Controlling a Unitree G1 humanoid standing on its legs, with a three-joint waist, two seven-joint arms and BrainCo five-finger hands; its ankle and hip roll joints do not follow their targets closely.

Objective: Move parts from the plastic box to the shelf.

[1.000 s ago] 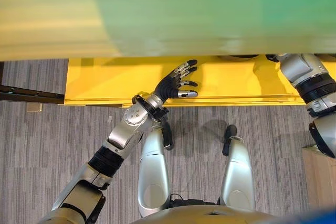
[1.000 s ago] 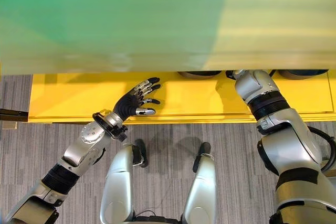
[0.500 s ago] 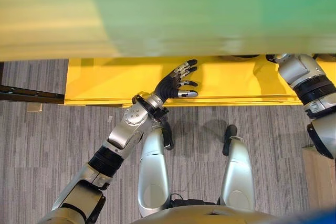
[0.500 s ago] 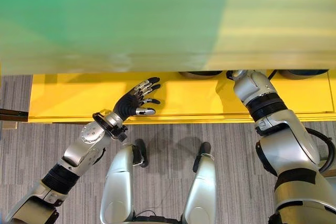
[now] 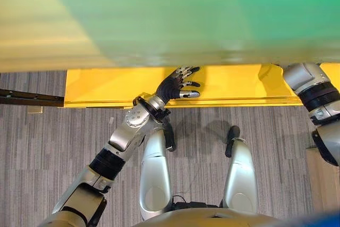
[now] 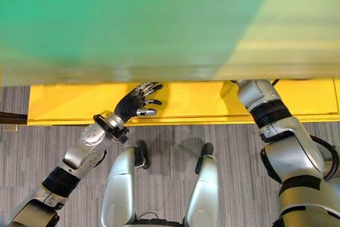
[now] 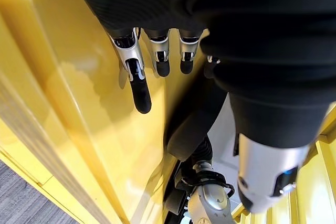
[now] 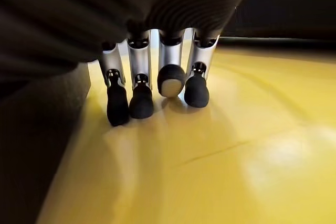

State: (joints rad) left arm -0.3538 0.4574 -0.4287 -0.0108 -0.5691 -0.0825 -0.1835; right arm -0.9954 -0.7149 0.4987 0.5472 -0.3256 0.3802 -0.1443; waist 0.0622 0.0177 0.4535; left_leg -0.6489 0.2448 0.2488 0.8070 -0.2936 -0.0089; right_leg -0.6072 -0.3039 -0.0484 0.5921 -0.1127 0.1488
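the fingers (image 7: 137, 80) of the left hand (image 5: 175, 84) are spread and straight over the yellow shelf (image 5: 106, 86), holding nothing, probably hovering there as a spare hand while the other arm reaches in. the right hand (image 8: 157, 85) hangs low over the same yellow shelf with its fingers extended downward and empty; dark masses beside it could be parts or a box wall, i cannot tell which. a green and yellow board (image 5: 186, 14) juts out above the shelf and hides its back. no part is visibly held.
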